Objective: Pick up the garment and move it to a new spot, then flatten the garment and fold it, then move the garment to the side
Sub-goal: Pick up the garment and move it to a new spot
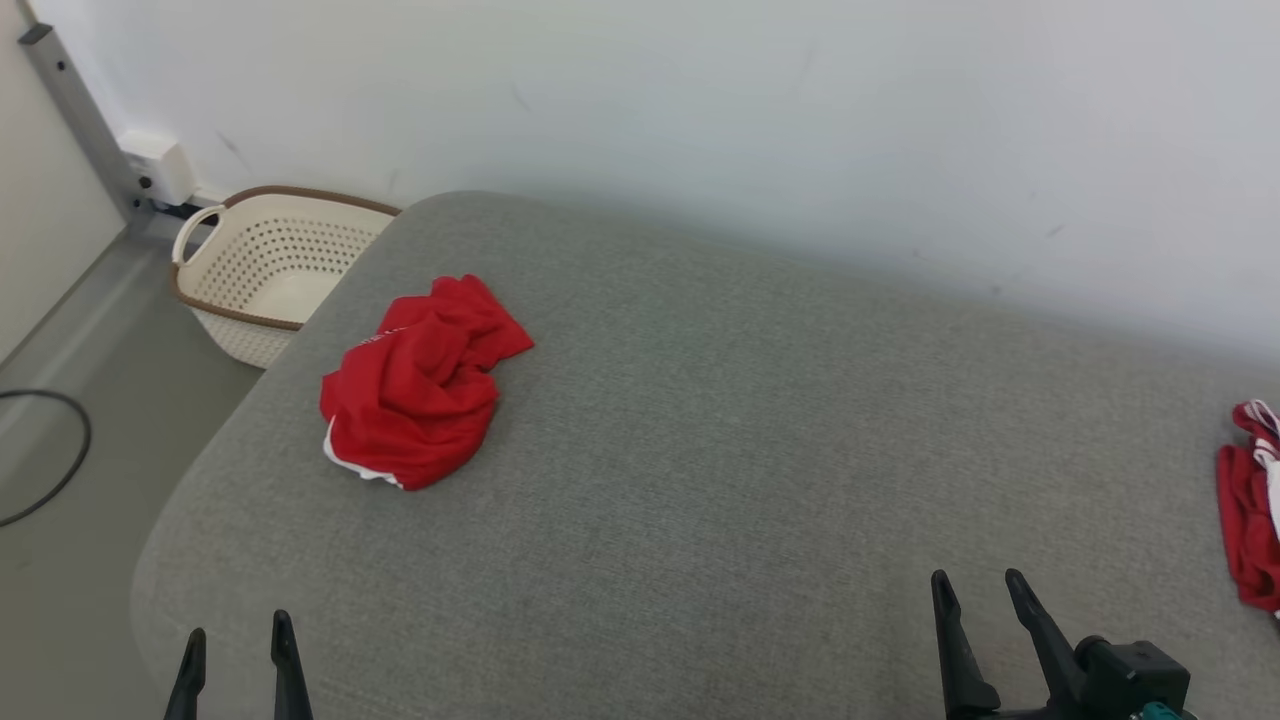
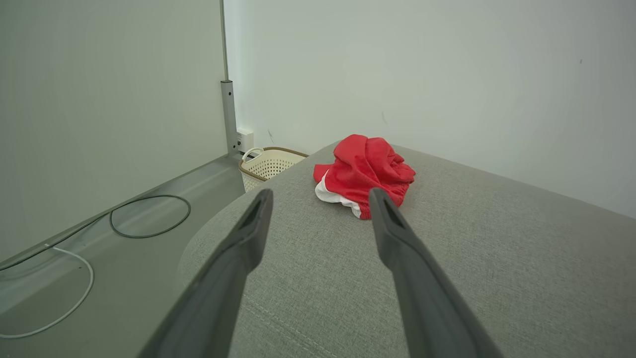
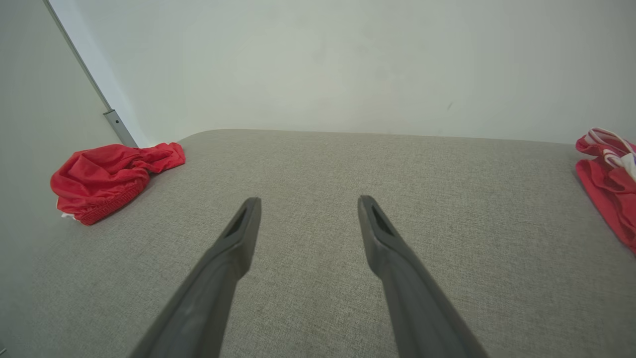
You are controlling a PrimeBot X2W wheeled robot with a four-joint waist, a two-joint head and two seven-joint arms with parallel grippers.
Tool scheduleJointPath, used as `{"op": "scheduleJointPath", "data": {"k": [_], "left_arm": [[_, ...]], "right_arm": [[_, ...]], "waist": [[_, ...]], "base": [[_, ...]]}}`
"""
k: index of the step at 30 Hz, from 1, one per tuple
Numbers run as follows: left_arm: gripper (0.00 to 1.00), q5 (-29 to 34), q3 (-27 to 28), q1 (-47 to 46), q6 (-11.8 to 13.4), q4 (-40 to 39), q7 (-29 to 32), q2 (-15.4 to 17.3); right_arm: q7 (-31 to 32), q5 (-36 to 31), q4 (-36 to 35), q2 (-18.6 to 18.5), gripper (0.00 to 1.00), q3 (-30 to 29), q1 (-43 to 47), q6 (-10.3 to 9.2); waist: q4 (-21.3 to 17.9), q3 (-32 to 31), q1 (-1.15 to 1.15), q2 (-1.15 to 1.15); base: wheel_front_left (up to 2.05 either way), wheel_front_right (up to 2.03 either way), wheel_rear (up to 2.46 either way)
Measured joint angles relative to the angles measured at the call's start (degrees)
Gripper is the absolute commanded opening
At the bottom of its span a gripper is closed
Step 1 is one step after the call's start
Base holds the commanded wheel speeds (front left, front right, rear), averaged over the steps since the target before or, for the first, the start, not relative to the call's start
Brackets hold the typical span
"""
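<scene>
cushion top in grey woven fabric (image 1: 720, 440) runs along a white wall, with a cream perforated basket (image 1: 250, 270) on the floor past its far left corner. crumpled red garment (image 1: 420, 385) with a white edge lies on the cushion's left part, well apart from a red-and-white cloth (image 1: 1250, 510) at the right edge. left gripper (image 1: 238, 625) and right gripper (image 1: 976, 575) hover at the near side, fingers spread, holding nothing.

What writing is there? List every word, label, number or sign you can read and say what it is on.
No text can be read.
Crumpled red garment: a faint white mark on a fold in the head view, too small to read.
Basket, second red garment, gray cushion: no writing seen.
</scene>
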Motion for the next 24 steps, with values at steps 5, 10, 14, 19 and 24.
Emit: {"op": "scheduleJointPath", "data": {"k": [5, 10, 14, 19, 24], "left_arm": [[1.0, -0.2, 0.2, 0.1, 0.1, 0.1, 0.0, 0.2], [1.0, -0.4, 0.1, 0.1, 0.6, -0.1, 0.0, 0.3], [1.0, -0.9, 0.4, 0.1, 1.0, -0.1, 0.0, 0.1], [1.0, -2.0, 1.0, -0.1, 0.9, 0.0, -0.2, -0.1], [1.0, -4.1, 1.4, -5.1, -0.6, 0.7, 1.3, 1.1]], "right_arm": [[-0.3, 0.3, 0.8, 0.0, 1.0, 0.2, -0.1, 0.0], [-0.5, 0.3, 1.1, 0.0, 1.0, 0.3, -0.1, 0.0], [-0.5, 0.4, 1.2, 0.0, 1.0, 0.5, -0.1, 0.0], [-0.4, 0.7, 1.3, 0.0, 1.0, 1.3, -1.0, 0.0], [-0.3, 0.8, 1.2, 0.0, 1.0, 1.6, -2.5, 0.0]], "waist": [[2.2, 0.2, 0.0, 0.0], [3.3, 0.2, 0.0, 0.0], [3.2, 0.2, 0.0, 0.0], [2.2, 0.4, 0.0, 0.0], [0.4, 1.2, 0.0, 0.0]], "base": [[0.0, 0.0, 0.0], [0.0, 0.0, 0.0], [0.0, 0.0, 0.0], [0.0, 0.0, 0.0], [0.0, 0.0, 0.0]]}}
